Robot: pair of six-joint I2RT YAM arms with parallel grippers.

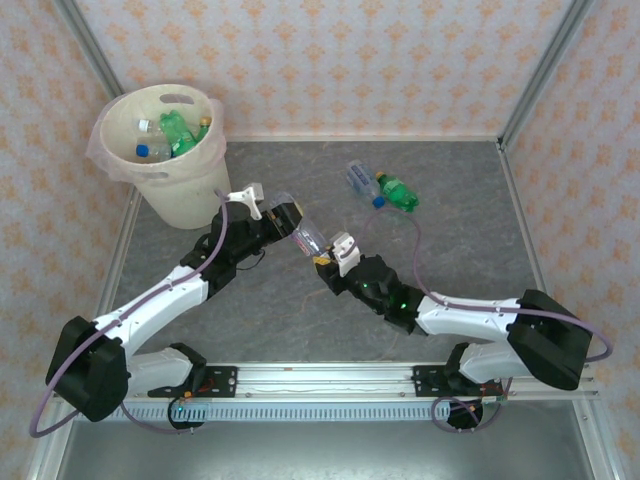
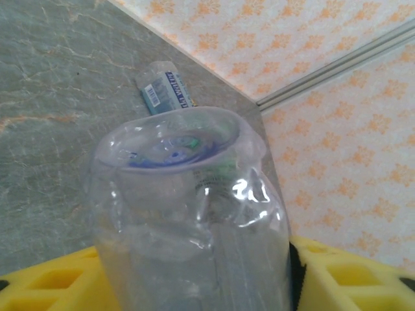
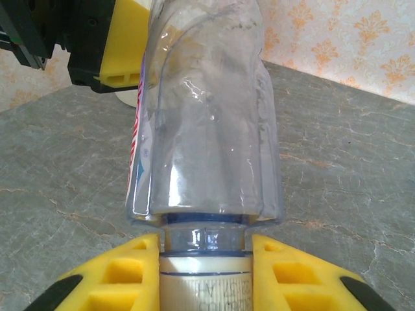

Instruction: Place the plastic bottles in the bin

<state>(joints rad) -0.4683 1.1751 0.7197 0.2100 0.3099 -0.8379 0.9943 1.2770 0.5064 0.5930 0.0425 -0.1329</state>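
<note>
Two grippers meet on one clear bottle (image 1: 308, 238), a little way out from the bin (image 1: 185, 195).

Top view: the left gripper (image 1: 288, 218) takes the bottle's bin-side end and the right gripper (image 1: 330, 252) the end away from the bin. The bin holds several plastic bottles (image 1: 175, 135), green and clear. A loose clear bottle (image 1: 357, 178) and a green bottle (image 1: 400, 194) lie together on the table (image 1: 470, 230), well apart from the bin.

Left wrist view: the bottle's base faces the camera. Yellow fingers (image 2: 52, 285) lie against both sides of its body, apparently clamped on it (the thin wall looks dented, though glare makes this uncertain). The loose clear bottle lies beyond.

Right wrist view: the right gripper's fingers (image 3: 117, 278) are narrow and clamped on the neck, just under the shoulder. The left gripper's yellow finger presses the body higher up.

Hazards:
- With both ends held, arms that pull apart or twist before one lets go could crush the bottle or tear it loose.
- If the neck is let go while the left hold is weak, the slick wall could slip and the bottle would drop short of the bin.

Comparison: the top view gives the layout around the bin. The wrist views give the contact at each end, too small to judge from above.
</note>
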